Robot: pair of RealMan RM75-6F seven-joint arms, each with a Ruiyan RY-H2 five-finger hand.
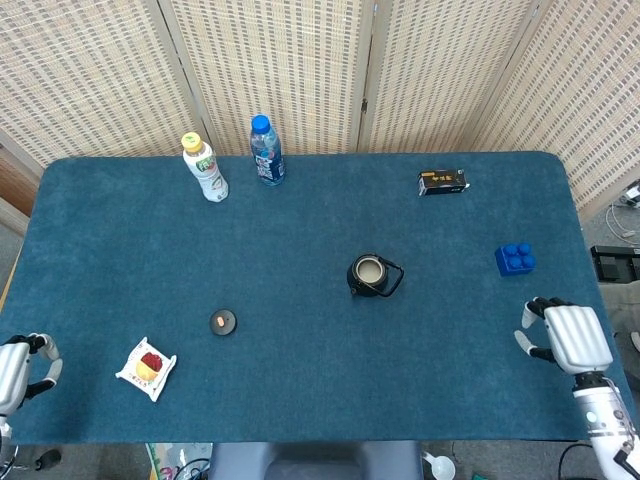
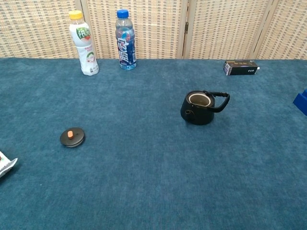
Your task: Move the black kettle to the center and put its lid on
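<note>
The black kettle (image 1: 371, 275) stands open-topped on the blue table (image 1: 300, 390), a little right of the middle, its handle tipped over toward the right edge. Its lid (image 1: 223, 322), flat and black with an orange knob, lies well apart from it, toward the left half and nearer the front edge. Right hand (image 1: 562, 336) hovers above the table at the front right corner, holding nothing, fingers curled over at the tips with gaps between them. Left hand (image 1: 18, 366) is just off the front left corner, partly cut off by the frame; its fingers are curled in with a gap between them, holding nothing. Near it, a snack packet (image 1: 147, 367) by the front edge. Along the back edge, a white bottle with a yellow cap (image 1: 204, 168) and a blue-capped bottle (image 1: 266, 152) stand side by side, a small black box (image 1: 443, 182) further right, and a blue block (image 1: 514, 259) by the right edge.
</note>
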